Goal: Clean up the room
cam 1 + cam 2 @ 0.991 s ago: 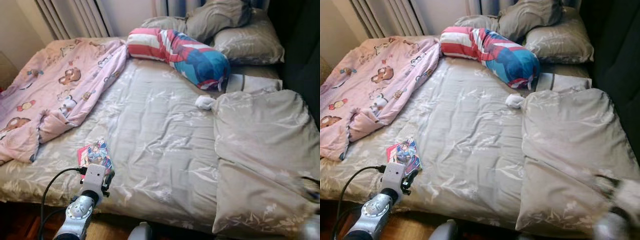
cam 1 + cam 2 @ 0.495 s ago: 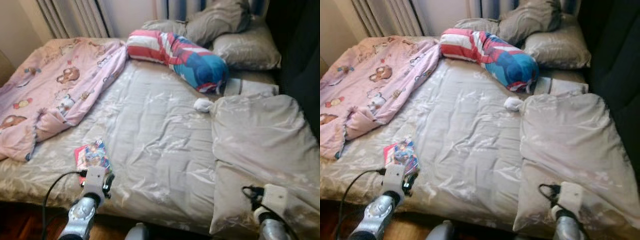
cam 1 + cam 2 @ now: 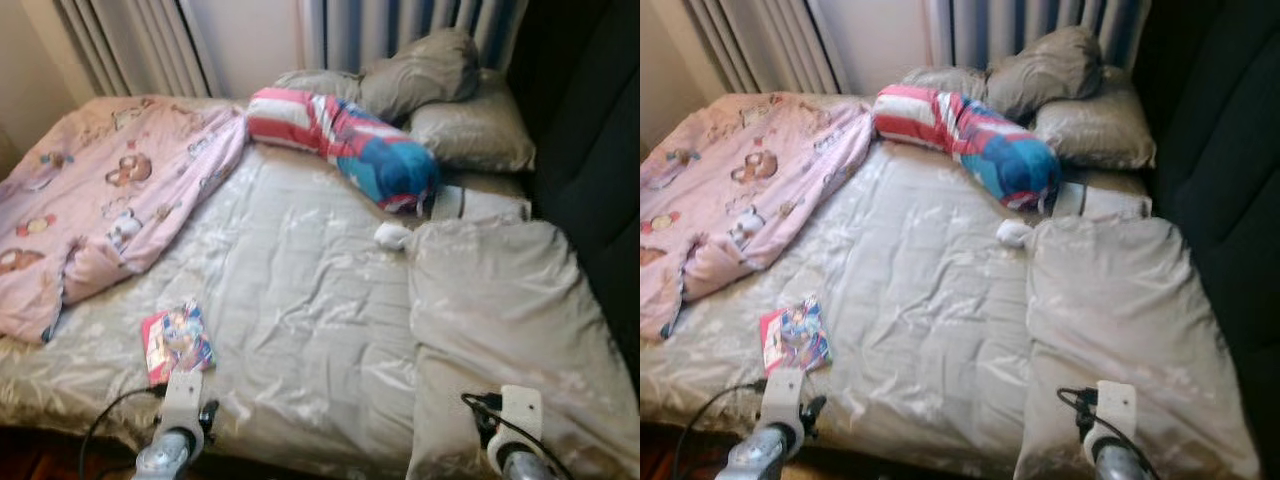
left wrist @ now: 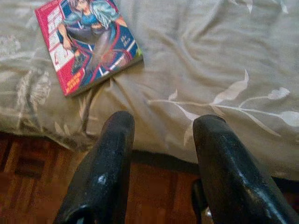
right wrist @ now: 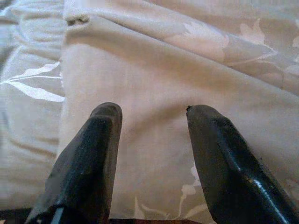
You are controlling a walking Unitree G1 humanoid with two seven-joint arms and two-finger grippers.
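From the head camera, both arms reach low over the bed's (image 3: 300, 300) near edge. In the left wrist view, the left tool (image 4: 161, 135) is spread, empty, a comic book (image 4: 86, 39) just ahead. In the right wrist view, the right tool (image 5: 152, 121) gapes empty above a folded duvet (image 5: 187, 70).

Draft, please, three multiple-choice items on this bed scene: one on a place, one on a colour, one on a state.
1. Where does the comic book lie?
A. on the grey pillows
B. on the bed sheet near the foot edge, ahead of the left gripper
C. on the floor

2. What colour is the blanket on the robot's left?
A. pink
B. green
C. black

3. How are the right gripper fingers?
A. shut on the folded duvet
B. shut on nothing
C. open

Answers: 1 B, the book rests on the sheet beyond the fingers. 2 A, pink with cartoon prints. 3 C, duvet fabric shows between the parted fingers.
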